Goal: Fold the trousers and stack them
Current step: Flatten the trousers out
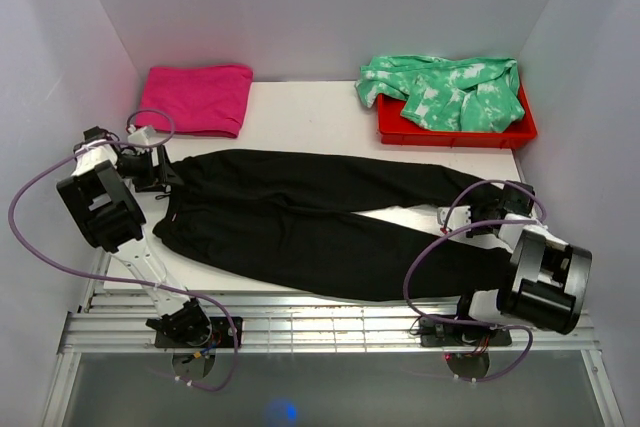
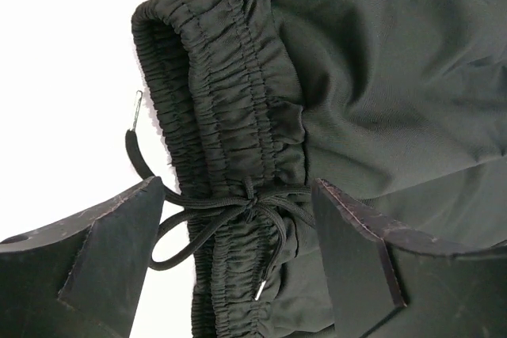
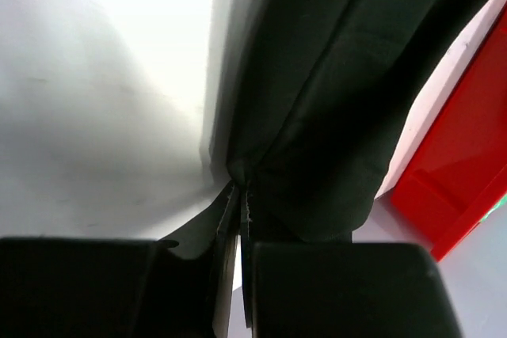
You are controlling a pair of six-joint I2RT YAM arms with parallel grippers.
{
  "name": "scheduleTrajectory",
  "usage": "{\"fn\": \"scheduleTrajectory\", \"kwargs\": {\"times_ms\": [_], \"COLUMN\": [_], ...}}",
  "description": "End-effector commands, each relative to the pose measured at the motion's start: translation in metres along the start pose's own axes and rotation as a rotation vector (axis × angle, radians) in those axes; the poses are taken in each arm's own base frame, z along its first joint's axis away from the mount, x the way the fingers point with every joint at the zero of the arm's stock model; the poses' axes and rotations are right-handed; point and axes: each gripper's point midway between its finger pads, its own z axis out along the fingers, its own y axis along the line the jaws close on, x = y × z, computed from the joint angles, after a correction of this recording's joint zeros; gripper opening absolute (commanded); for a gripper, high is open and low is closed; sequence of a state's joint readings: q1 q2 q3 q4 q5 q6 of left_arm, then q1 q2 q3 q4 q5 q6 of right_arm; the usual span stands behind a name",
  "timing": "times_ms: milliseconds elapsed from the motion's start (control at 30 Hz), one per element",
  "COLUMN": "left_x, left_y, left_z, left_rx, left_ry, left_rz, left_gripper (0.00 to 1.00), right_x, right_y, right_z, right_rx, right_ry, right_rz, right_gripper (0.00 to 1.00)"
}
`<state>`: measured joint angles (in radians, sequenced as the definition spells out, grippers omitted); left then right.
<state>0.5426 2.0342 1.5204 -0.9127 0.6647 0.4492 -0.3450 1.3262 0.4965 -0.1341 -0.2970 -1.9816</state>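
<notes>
Trousers (image 1: 300, 237): black cloth, matt, soft, faint sheen on the flat panels; waistband (image 2: 230, 116) puckered into fine ribs; drawstring (image 2: 252, 205) of braided matt cord, its end tips (image 2: 136, 108) glinting, plastic or metal not resolvable. Left gripper (image 2: 238, 195) fingers (image 2: 103, 251): dark matt plastic, edges scuffed and scratched pale. Right gripper (image 3: 239, 203) fingers (image 3: 333, 290): black, matt, smooth. Bin (image 1: 450, 135): red plastic, glossy. Tie-dye garment (image 1: 440, 87): green-and-white cloth, matt, crumpled. Folded cloth (image 1: 200, 97): magenta, matt, smooth-faced. Table top (image 1: 300, 117): white, matt. Rails (image 1: 320, 317) at the near edge: bare metal, dull shine.
</notes>
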Motion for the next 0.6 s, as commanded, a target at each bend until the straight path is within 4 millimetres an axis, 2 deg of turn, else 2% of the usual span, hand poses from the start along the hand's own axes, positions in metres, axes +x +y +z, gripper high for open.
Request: {"fn": "scheduleTrajectory", "kwargs": {"times_ms": [0, 33, 133, 167, 233, 267, 300, 333, 400, 433, 500, 533, 567], "left_x": [-0.01, -0.011, -0.008, -0.007, -0.009, -0.011, -0.013, -0.014, -0.024, -0.027, -0.032, -0.033, -0.036], "left_y": [-0.008, -0.012, -0.011, -0.007, 0.006, 0.01, 0.022, 0.029, 0.043, 0.046, 0.056, 0.059, 0.064], "left_z": [0.0, 0.003, 0.02, 0.023, 0.03, 0.031, 0.031, 0.033, 0.024, 0.022, 0.013, 0.01, 0.002], "left_rx": [0.038, 0.059, 0.067, 0.049, 0.01, -0.008, -0.063, -0.081, -0.132, -0.14, -0.176, -0.192, -0.212], "left_ry": [-0.023, -0.024, 0.006, 0.012, 0.008, 0.008, 0.012, 0.014, -0.005, -0.005, -0.005, -0.006, -0.019], "left_rz": [0.039, 0.041, 0.016, 0.004, -0.015, -0.034, -0.039, -0.049, -0.063, -0.064, -0.051, -0.047, -0.044], "left_gripper": [0.86, 0.86, 0.86, 0.78, 0.65, 0.44, 0.33, 0.22, 0.0, 0.0, 0.0, 0.0, 0.0], "right_x": [0.034, 0.038, 0.042, 0.046, 0.047, 0.051, 0.051, 0.05, 0.051, 0.052, 0.055, 0.057, 0.058], "right_y": [-0.044, -0.054, -0.056, -0.067, -0.07, -0.076, -0.074, -0.075, -0.076, -0.078, -0.084, -0.09, -0.098], "right_z": [-0.002, -0.003, 0.004, 0.003, 0.009, 0.009, 0.013, 0.014, 0.013, 0.012, 0.006, 0.002, -0.002], "right_rx": [0.087, 0.099, 0.09, 0.125, 0.119, 0.127, 0.109, 0.105, 0.093, 0.097, 0.106, 0.121, 0.141], "right_ry": [0.113, 0.121, 0.124, 0.138, 0.138, 0.151, 0.146, 0.143, 0.143, 0.144, 0.15, 0.154, 0.155], "right_rz": [-0.032, -0.032, -0.033, -0.047, -0.043, -0.025, -0.017, -0.01, -0.002, 0.004, 0.046, 0.064, 0.082], "right_gripper": [0.08, 0.08, 0.08, 0.08, 0.08, 0.08, 0.1, 0.22, 0.31, 0.44, 0.57, 0.67, 0.7]}}
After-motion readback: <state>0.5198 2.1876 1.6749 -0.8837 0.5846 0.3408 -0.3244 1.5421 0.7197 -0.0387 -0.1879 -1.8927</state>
